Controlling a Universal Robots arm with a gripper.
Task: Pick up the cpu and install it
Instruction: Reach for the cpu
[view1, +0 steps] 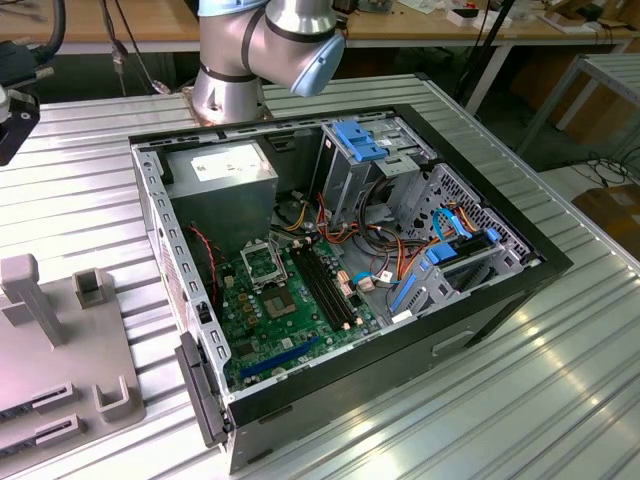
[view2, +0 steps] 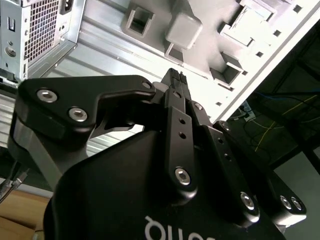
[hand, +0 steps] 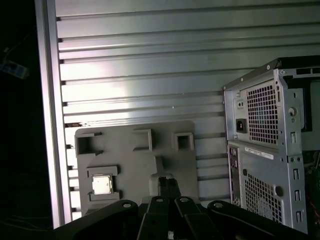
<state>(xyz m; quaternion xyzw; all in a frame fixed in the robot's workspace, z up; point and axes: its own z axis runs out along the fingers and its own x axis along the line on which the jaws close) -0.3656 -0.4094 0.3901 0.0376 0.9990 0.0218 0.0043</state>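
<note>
The end effector (hand: 167, 184) hung closed and empty over the grey tray (hand: 131, 169). Taking the computer case (hand: 270, 165) as three o'clock, the cpu (hand: 102, 185) lay in its recess at nine o'clock, near.

The hand (view2: 174, 75) hangs closed over a grey tray (view2: 210, 45).

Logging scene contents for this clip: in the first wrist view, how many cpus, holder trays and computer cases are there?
cpu: 1
holder tray: 1
computer case: 1
Total: 3
</note>
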